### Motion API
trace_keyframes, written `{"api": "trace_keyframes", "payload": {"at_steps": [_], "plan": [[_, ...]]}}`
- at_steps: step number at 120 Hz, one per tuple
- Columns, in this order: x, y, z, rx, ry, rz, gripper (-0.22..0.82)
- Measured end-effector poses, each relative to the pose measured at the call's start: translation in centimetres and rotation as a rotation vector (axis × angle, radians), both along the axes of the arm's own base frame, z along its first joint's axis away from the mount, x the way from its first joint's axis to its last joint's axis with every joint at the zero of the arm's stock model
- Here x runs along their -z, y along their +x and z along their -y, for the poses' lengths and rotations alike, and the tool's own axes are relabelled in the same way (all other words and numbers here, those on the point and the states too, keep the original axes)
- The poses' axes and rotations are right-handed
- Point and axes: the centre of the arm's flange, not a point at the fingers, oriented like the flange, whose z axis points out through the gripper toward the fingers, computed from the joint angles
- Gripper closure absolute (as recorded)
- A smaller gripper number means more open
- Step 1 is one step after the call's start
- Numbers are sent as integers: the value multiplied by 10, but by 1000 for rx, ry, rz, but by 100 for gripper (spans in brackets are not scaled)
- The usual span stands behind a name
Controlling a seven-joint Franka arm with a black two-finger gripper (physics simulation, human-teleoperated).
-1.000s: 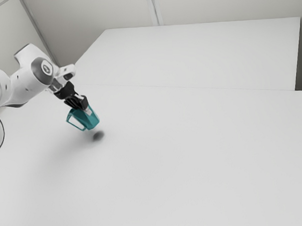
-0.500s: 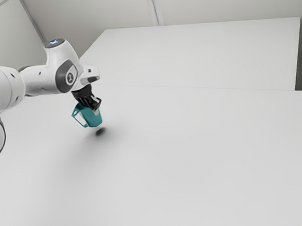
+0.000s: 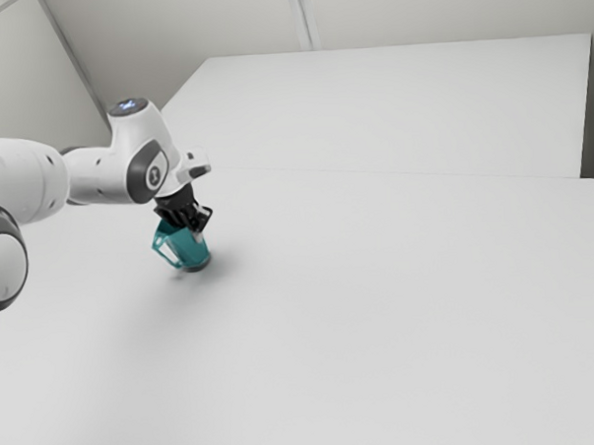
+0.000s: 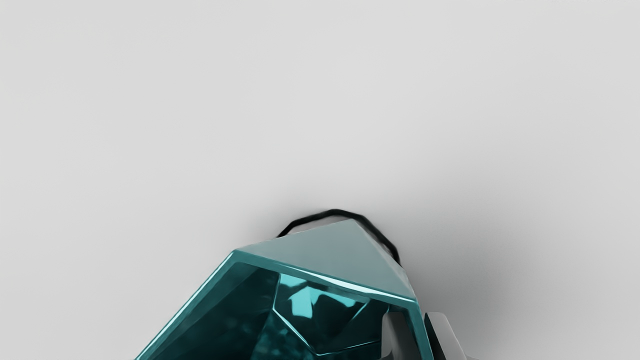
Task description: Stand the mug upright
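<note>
One black two-finger gripper [image 3: 196,231] pinches the wall of one glossy, faceted teal mug [image 3: 188,251], lower and nearer the smooth white table [image 3: 380,327] than before.

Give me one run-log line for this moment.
jaws: shut on mug, one finger inside | mug: leaning, mouth up | base: near table, contact unclear

I pinch the glossy teal, faceted mug [image 3: 189,248] by its wall, mouth up, body leaning slightly, handle toward the exterior view's left, base at or just above the white table [image 3: 380,308].
</note>
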Motion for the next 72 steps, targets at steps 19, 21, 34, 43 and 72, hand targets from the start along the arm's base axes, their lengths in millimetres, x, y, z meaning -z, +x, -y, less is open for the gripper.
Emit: {"api": "trace_keyframes", "payload": {"at_steps": [19,21,34,43,72], "plan": [[7,2,0,-37,-1,3,78],[7,2,0,-40,-1,4,78],[9,2,0,-58,-6,7,68],[9,2,0,-67,-10,10,56],[1,3,3,-78,-15,25,22]]}}
